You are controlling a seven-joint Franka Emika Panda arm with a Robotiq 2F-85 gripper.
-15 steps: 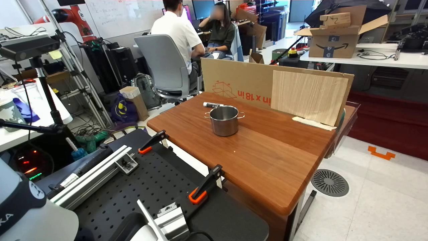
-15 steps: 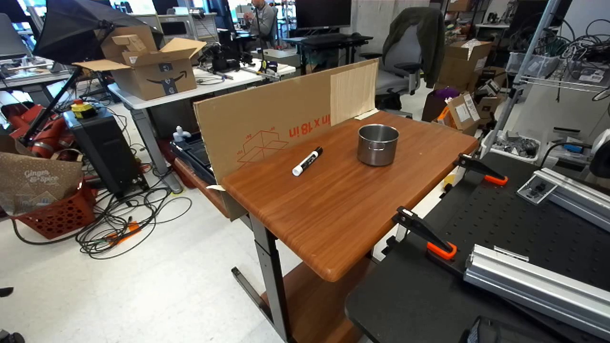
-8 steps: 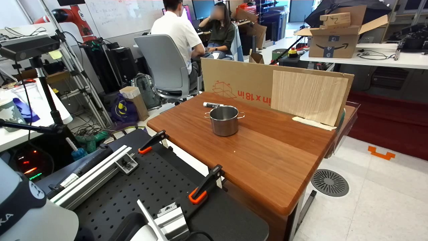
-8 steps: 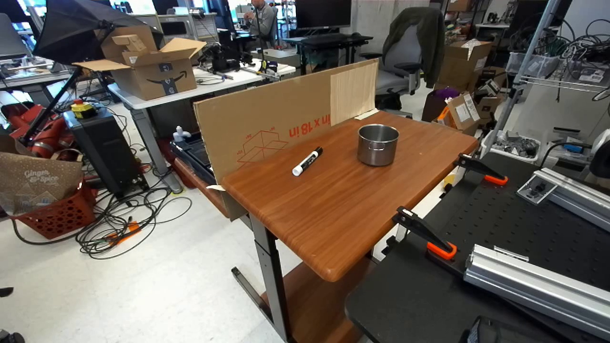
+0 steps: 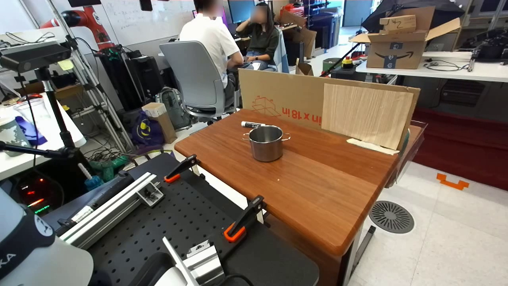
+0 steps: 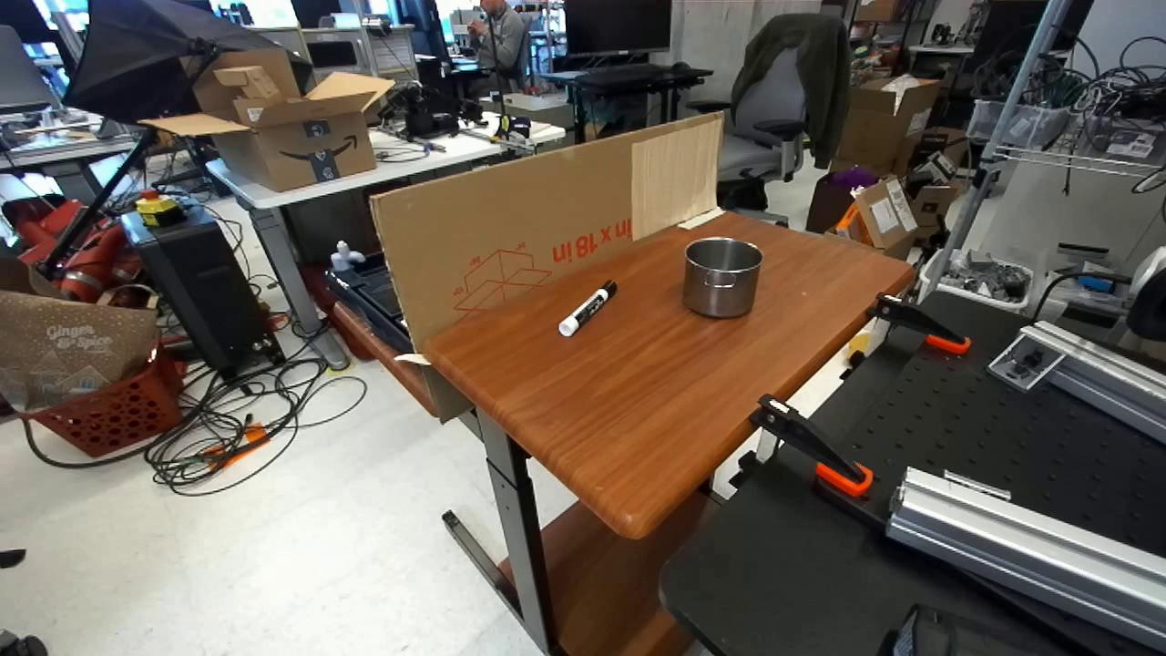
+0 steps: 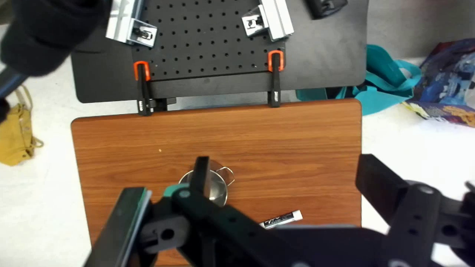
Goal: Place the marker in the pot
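The marker (image 6: pixel 588 308), white with a dark label and black cap, lies on the brown table. In an exterior view the marker (image 5: pixel 251 124) is partly hidden behind the pot. The small steel pot (image 6: pixel 721 287) with thin wire handles stands upright on the table, apart from the marker; it shows in both exterior views (image 5: pixel 268 149). In the wrist view my gripper (image 7: pixel 285 163) is open and empty, high above the table. One finger covers part of the pot (image 7: pixel 218 187); the gripper body hides one end of the marker (image 7: pixel 280 220).
A cardboard panel (image 6: pixel 510 228) stands along the table's far edge. Black and orange clamps (image 5: pixel 245 220) sit at the near edge, between the table (image 5: pixel 317 190) and the black perforated base plate (image 5: pixel 174 222). Aluminium profiles (image 6: pixel 1020 547) lie on that plate.
A small dark piece, perhaps part of my gripper, has come in at the top edge of an exterior view. The marker and pot have not moved.
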